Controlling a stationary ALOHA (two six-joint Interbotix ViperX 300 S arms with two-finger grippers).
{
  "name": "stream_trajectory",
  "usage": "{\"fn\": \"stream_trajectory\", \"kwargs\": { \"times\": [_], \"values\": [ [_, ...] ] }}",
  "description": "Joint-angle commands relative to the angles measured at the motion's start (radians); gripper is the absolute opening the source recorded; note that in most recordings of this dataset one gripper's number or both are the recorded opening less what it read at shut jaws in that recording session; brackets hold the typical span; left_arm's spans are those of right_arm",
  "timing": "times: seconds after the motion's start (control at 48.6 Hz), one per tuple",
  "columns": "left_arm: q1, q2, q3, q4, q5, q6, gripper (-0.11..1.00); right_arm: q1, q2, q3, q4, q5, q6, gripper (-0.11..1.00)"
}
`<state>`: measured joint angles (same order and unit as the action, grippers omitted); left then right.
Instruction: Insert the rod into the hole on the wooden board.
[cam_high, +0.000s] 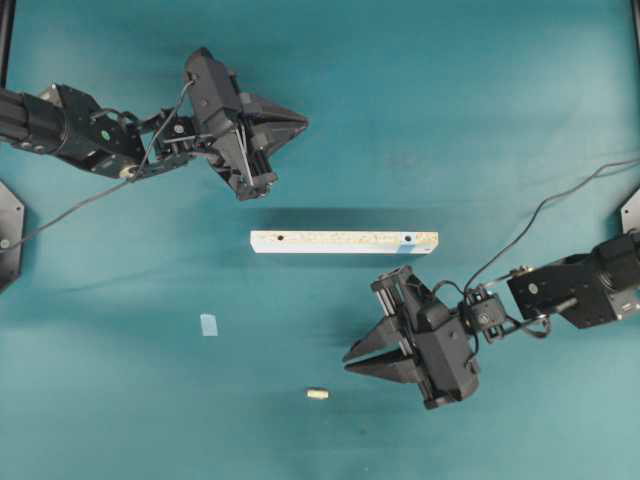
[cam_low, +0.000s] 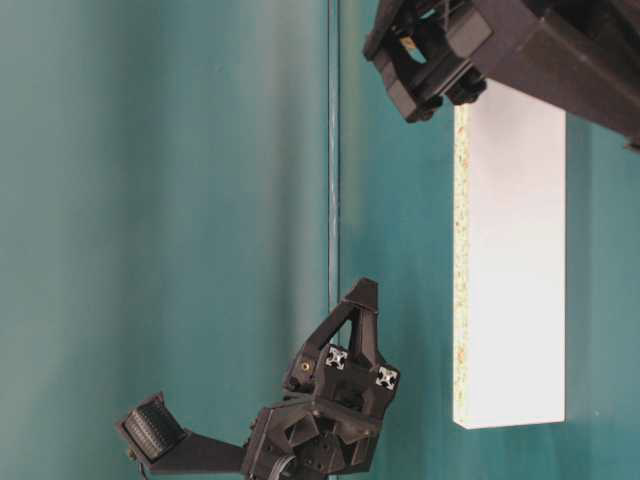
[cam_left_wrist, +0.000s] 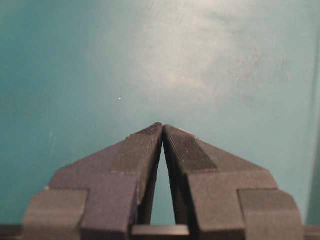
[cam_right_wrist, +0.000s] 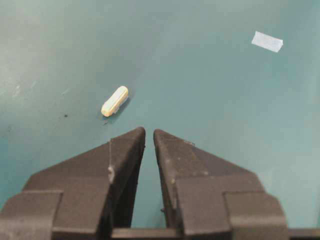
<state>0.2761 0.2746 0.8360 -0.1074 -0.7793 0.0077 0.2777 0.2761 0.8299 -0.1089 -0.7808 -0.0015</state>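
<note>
The rod (cam_high: 317, 394) is a short pale dowel lying flat on the teal table near the front, loose; the right wrist view shows the rod (cam_right_wrist: 115, 101) just ahead and left of my right gripper (cam_right_wrist: 149, 132). That right gripper (cam_high: 347, 360) is open by a narrow gap with nothing between its jaws. The wooden board (cam_high: 345, 241) lies mid-table, its hole (cam_high: 407, 239) beside a pale-blue mark near the right end. My left gripper (cam_high: 305, 123) hovers behind the board, shut and empty, its tips (cam_left_wrist: 162, 126) touching.
A second dark hole (cam_high: 280, 239) sits near the board's left end. A small pale-blue square (cam_high: 208, 325) lies flat on the table left of the rod, also seen as the square (cam_right_wrist: 267, 41). The table-level view shows the board (cam_low: 510, 270) side-on.
</note>
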Motion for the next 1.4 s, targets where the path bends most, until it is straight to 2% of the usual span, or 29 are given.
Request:
{"fn": "stream_trajectory", "kwargs": {
  "times": [0.0,0.041,0.103,0.165,0.371,0.412,0.494,0.68,0.741,0.803,0.927,1.03,1.071,1.194,1.38],
  "values": [
    [-0.003,-0.040,-0.012,0.040,0.057,-0.015,0.24,0.014,-0.046,-0.015,0.000,-0.003,0.017,0.24],
    [-0.003,-0.048,-0.012,0.040,0.100,-0.015,0.21,0.015,-0.071,-0.025,0.000,0.037,0.020,0.22],
    [-0.002,-0.060,-0.014,0.040,0.158,-0.017,0.10,0.015,-0.101,-0.040,0.000,0.130,0.025,0.09],
    [-0.003,-0.072,-0.015,0.040,0.201,-0.018,0.09,0.017,-0.141,-0.061,-0.002,0.255,0.025,0.01],
    [-0.008,-0.146,-0.009,0.040,0.265,-0.028,0.10,0.031,-0.230,-0.152,0.000,0.637,0.032,0.00],
    [-0.008,-0.160,-0.006,0.040,0.273,-0.028,0.17,0.035,-0.233,-0.179,0.000,0.713,0.046,0.00],
    [-0.009,-0.183,0.000,0.041,0.287,-0.026,0.38,0.043,-0.229,-0.225,0.000,0.815,0.084,0.00],
    [-0.011,-0.198,0.012,0.041,0.288,-0.025,0.86,0.054,-0.190,-0.330,0.000,0.977,0.213,0.01],
    [-0.011,-0.193,0.014,0.041,0.288,-0.025,0.96,0.055,-0.178,-0.360,0.000,1.031,0.256,0.08],
    [-0.009,-0.190,0.014,0.041,0.288,-0.025,0.97,0.057,-0.166,-0.396,0.000,1.083,0.298,0.20],
    [-0.011,-0.190,0.012,0.043,0.288,-0.025,0.97,0.057,-0.141,-0.483,0.000,1.200,0.397,0.56],
    [-0.009,-0.190,0.014,0.041,0.288,-0.023,0.97,0.057,-0.117,-0.554,0.002,1.299,0.443,0.84],
    [-0.009,-0.190,0.014,0.041,0.288,-0.023,0.97,0.057,-0.104,-0.581,0.000,1.338,0.454,0.86],
    [-0.009,-0.192,0.014,0.041,0.288,-0.023,0.97,0.057,-0.063,-0.658,0.000,1.448,0.469,0.80],
    [-0.009,-0.192,0.017,0.041,0.288,-0.017,0.96,0.057,0.018,-0.785,0.025,1.566,0.472,0.80]
  ]
}}
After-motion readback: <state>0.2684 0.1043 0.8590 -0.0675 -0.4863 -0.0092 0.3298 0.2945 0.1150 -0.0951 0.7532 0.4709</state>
